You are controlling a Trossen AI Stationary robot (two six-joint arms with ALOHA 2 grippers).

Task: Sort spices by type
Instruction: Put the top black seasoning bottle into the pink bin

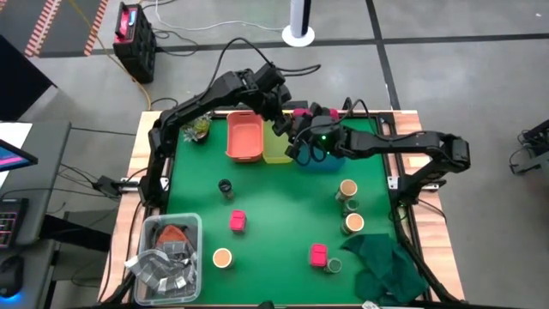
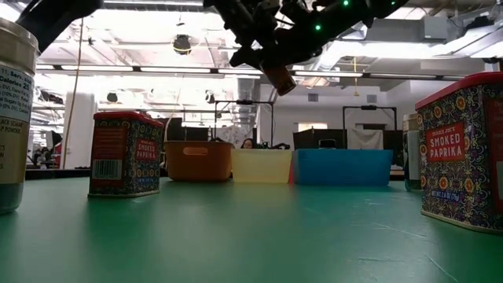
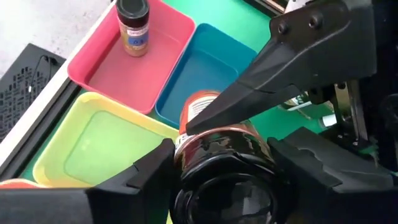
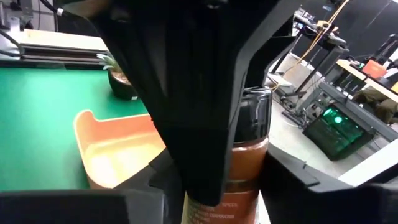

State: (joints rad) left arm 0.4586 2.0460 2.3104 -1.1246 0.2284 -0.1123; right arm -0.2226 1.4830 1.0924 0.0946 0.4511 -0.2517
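A dark-capped spice jar (image 2: 279, 79) with red-brown contents hangs tilted in the air above the yellow-green bin (image 1: 276, 146) and the blue bin (image 1: 330, 159). My left gripper (image 1: 283, 116) and my right gripper (image 1: 302, 142) meet at it, the right one shut on it, the left one opening. The pink bin (image 3: 155, 56) holds another dark-capped jar (image 3: 134, 28), standing upright. On the green mat stand one more dark-capped jar (image 1: 225, 187), two pink cube boxes (image 1: 238, 221) (image 1: 318, 253), three tan-topped jars (image 1: 347, 189) (image 1: 353, 223) (image 1: 222, 257) and a green-capped jar (image 1: 334, 266). My left gripper is letting go of the jar at its dark cap end (image 3: 221, 186), the two fingers (image 3: 143, 177) opening, one on each side. The jar is lifted clear. My right gripper has the jar's body near its bottom end (image 4: 249, 168) between its two fingers; one finger (image 3: 249, 87) lies on the labelled glass wall. The jar is tilted and clear of the bins.
The orange bin (image 1: 244, 136) stands left of the yellow-green one at the far edge, with a small plant (image 1: 199, 129) beside it. A clear tub of scraps (image 1: 167, 253) sits at the near left and a dark green cloth (image 1: 386, 262) at the near right.
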